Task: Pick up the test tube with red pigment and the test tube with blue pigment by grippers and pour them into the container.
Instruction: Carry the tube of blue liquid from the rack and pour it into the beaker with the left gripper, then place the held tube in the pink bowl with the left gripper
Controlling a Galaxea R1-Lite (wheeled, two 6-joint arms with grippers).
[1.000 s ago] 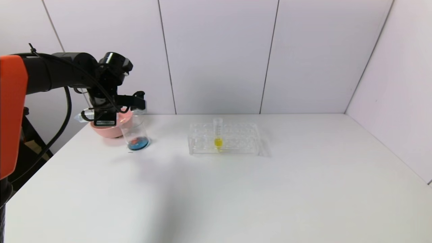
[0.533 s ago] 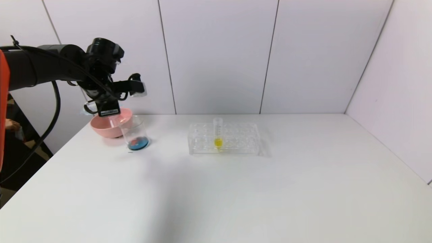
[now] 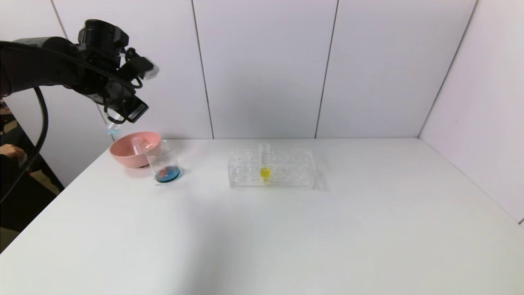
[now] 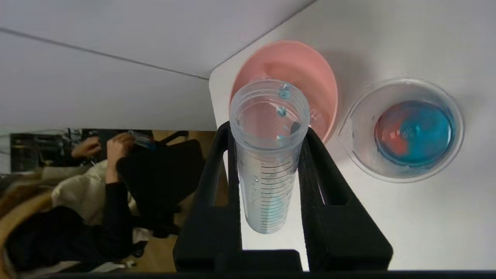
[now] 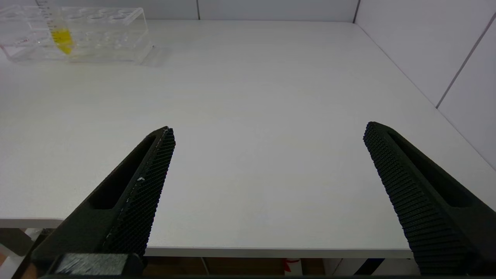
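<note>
From the head view the left gripper [image 3: 123,107] hung high above the pink bowl [image 3: 130,153], a tube tip poking out beneath it. The left wrist view showed its fingers clamped on the test tube with blue pigment [image 4: 269,162], drained to droplets, and red and blue pooled in the container [image 4: 403,130]. The right gripper [image 5: 267,155] stood wide apart over the table's [image 5: 252,97] near edge.

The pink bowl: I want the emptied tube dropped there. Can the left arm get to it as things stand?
Probably yes. The left gripper, shut on the test tube with blue pigment, is above the pink bowl with nothing between them; the container stands beside the bowl.
</note>
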